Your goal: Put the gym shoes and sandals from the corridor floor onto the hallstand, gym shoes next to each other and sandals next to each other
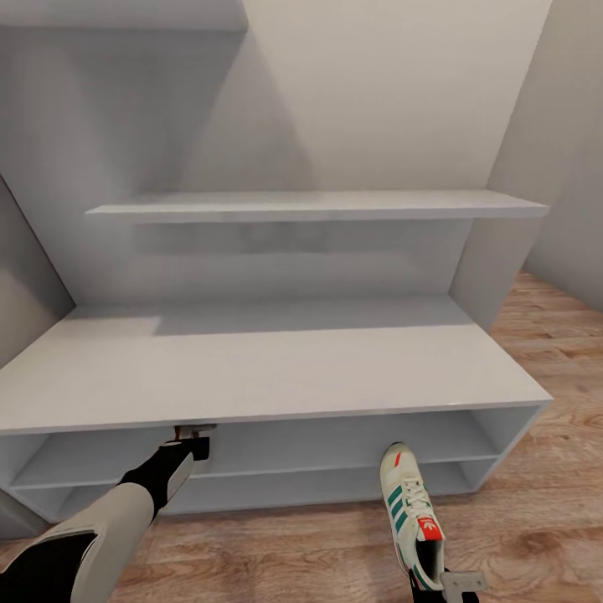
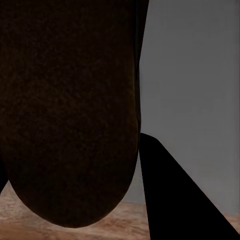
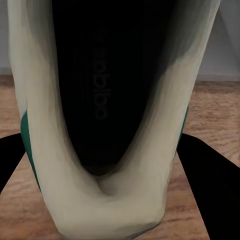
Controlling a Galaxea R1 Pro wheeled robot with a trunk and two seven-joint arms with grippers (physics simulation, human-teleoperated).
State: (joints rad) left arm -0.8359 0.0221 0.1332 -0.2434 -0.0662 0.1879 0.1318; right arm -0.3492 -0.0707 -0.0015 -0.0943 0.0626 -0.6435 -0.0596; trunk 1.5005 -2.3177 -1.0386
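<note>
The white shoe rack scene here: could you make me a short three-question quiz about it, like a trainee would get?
1. True or false: the white sneaker with green stripes is held by the right pincer.
2. What dark brown thing fills the left pincer's camera: (a) flat sandal, (b) boot, (c) ball?
3. The wide white shoe rack's bench top holds how many shoes?

Key: 1 true; 2 a; 3 none.
</note>
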